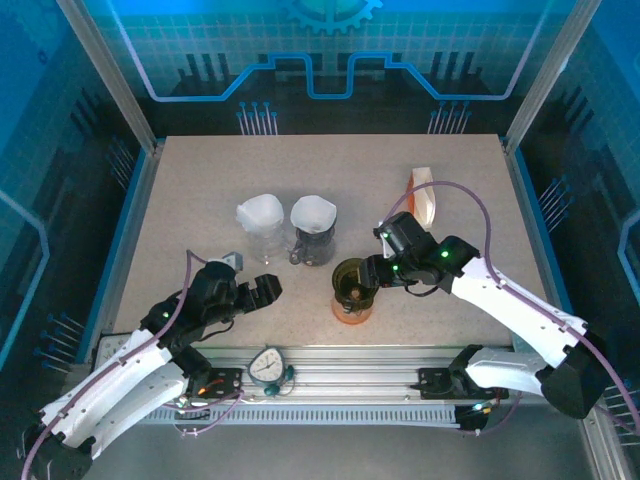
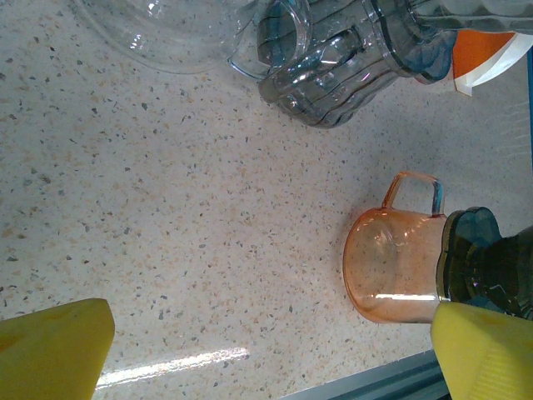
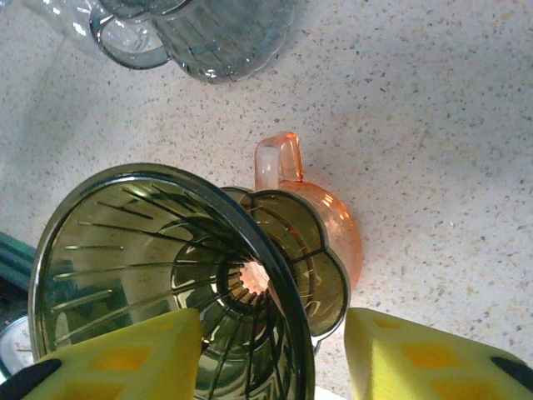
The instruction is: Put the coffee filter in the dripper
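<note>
Right end effector point(image 3: 271, 354) part open, fingers flanking the rim of dark dripper point(image 3: 166, 267), clamping nothing | dark dripper atop orange cup point(image 3: 333, 225) on the desk point(image 1: 200, 180) | white coffee filter point(image 1: 313, 212) ahead-left of it, in grey dripper point(image 1: 315, 245) | left end effector point(image 2: 266, 358) wide open, empty.

Overhead and close wrist views, common dripper point(image 1: 352, 283)

Three cone-shaped plastic drippers stand on the table point(image 1: 200, 180): one clear dripper point(image 1: 262, 240) and one smoky grey dripper point(image 1: 314, 245) mid-table, and one dark olive ribbed dripper point(image 1: 352, 278) nearer the front edge. There are two filters: a white paper filter point(image 1: 260, 212) and a second white paper filter point(image 1: 313, 213). One orange translucent mug point(image 1: 352, 310). One white-and-orange packet point(image 1: 425, 195), towards the far right corner. One round white dial point(image 1: 268, 366), at the front edge.
</note>
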